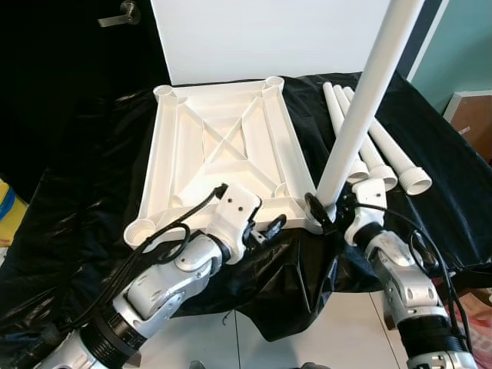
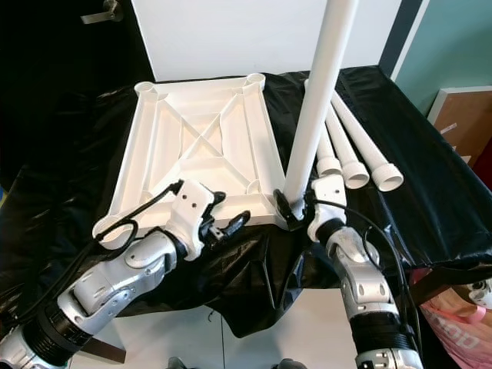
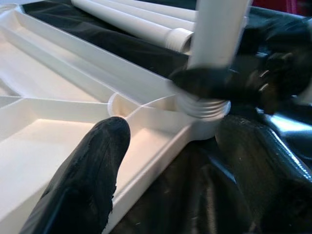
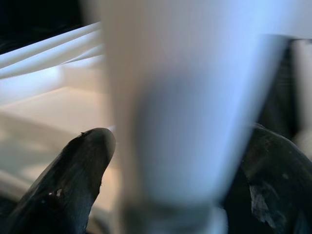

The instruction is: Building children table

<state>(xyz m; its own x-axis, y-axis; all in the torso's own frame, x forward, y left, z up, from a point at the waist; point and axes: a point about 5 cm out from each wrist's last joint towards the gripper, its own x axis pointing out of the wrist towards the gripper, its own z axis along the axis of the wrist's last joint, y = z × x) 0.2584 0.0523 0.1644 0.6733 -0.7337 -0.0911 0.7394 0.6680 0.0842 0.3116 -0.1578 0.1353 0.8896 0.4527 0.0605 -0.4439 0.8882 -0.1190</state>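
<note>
White tabletop (image 1: 223,146) lying underside up on black-draped worktop (image 1: 69,231), ribs and corner sockets showing. One white leg (image 1: 361,108) standing upright in the near right corner socket, at 5 o'clock of the tabletop. Right gripper (image 1: 329,209) fingers open around that leg's base. Left gripper (image 1: 265,228) at the near edge, 6 o'clock, fingers spread over the rim, holding nothing. Three spare legs (image 1: 377,154) lying side by side at 3 o'clock.
</note>
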